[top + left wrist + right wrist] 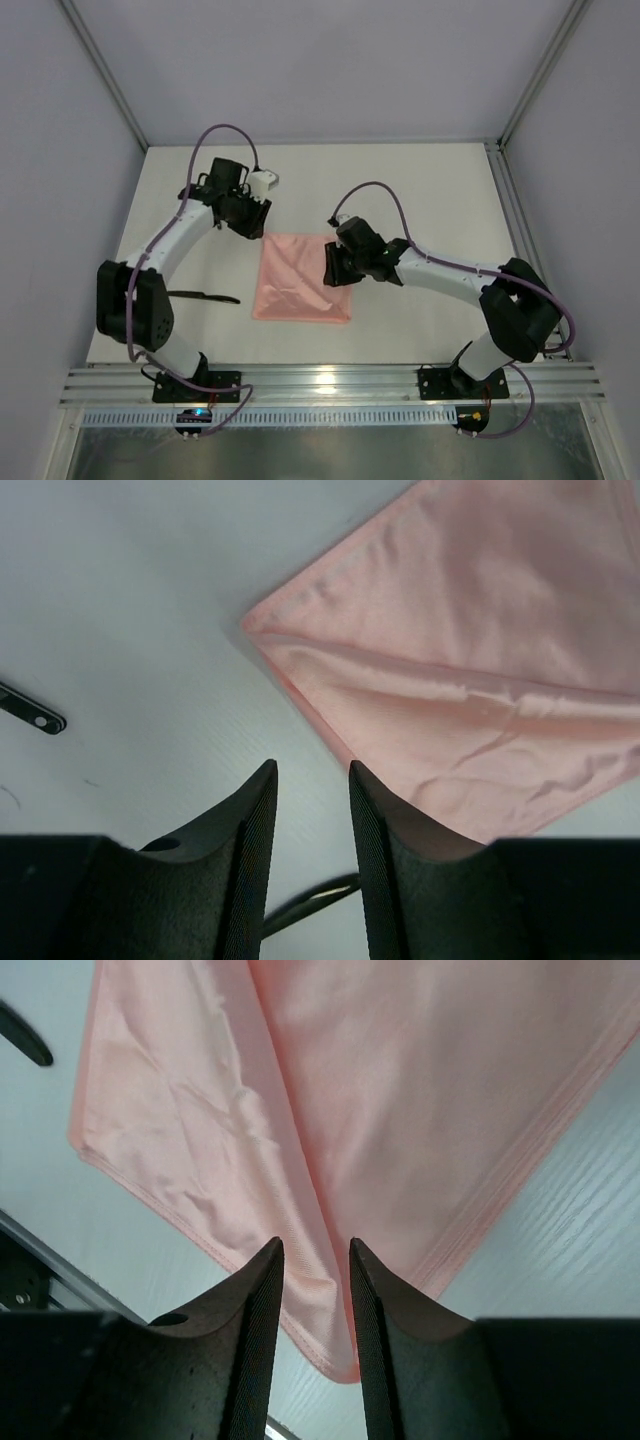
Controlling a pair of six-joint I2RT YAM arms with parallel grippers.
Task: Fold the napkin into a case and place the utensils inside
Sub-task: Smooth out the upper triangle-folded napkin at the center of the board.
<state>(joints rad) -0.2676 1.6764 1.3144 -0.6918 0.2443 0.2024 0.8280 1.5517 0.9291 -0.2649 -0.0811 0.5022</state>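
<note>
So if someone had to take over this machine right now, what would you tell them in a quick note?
Left end effector: open, empty, over bare table beside a corner of the napkin.
Right end effector: open, empty, above the napkin's right edge, over a crease.
Napkin: flat mid-table, wrinkled; stacked layers at one edge suggest some folding, but it is a broad square, no narrow pocket yet.
Utensils: lying on the table left of the napkin.
To do: finish the folding, then slip the utensils inside.
</note>
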